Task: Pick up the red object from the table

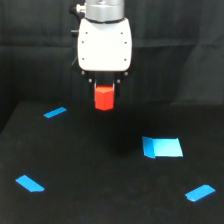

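One small red-orange faceted block (104,97) clamped between dark fingers of white gripper (104,92), hanging clear above matte black table (90,165); pickup apparently achieved.

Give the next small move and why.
Probably keep the gripper shut and lift a little more: the red object hangs just under the white head, apparently clear of the table, so the grasp seems made.
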Motion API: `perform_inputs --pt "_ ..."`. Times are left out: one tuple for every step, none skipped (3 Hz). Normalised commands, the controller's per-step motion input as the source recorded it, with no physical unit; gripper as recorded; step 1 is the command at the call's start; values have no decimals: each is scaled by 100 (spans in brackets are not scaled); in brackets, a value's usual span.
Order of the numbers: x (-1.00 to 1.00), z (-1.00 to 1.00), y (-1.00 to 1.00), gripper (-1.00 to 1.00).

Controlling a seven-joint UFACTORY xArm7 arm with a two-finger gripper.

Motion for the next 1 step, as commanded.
perform_inputs --pt "5 8 -8 -94"
